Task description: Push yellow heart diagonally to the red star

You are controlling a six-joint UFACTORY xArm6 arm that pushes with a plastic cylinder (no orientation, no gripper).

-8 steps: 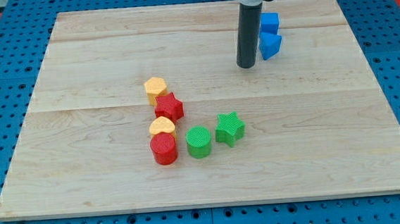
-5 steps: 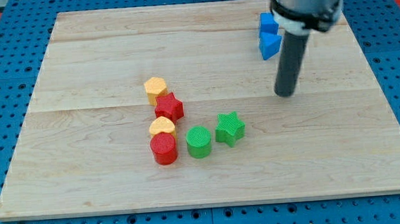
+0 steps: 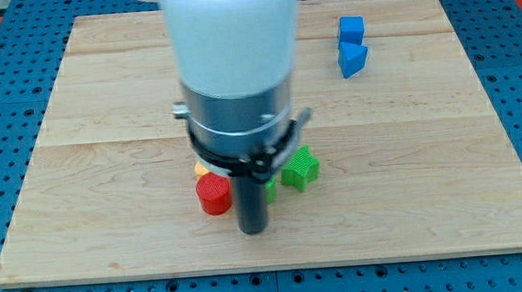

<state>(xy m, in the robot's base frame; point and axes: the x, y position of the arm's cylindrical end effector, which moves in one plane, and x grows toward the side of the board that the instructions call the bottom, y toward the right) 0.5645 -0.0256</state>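
My tip (image 3: 252, 229) rests on the board near the view's bottom, just right of and below the red cylinder (image 3: 214, 194). The arm's body hides the red star and the upper yellow block. Only a sliver of the yellow heart (image 3: 200, 170) shows above the red cylinder. The green cylinder (image 3: 270, 190) is mostly hidden behind the rod. The green star (image 3: 300, 168) sits to the right of the rod.
Two blue blocks (image 3: 350, 29) (image 3: 352, 60) sit at the view's top right. The wooden board (image 3: 427, 153) lies on a blue pegboard.
The rod has swept from the top right, near the blue blocks, down and left to the bottom middle. The arm now covers the red star and the yellow blocks. No block has visibly moved.
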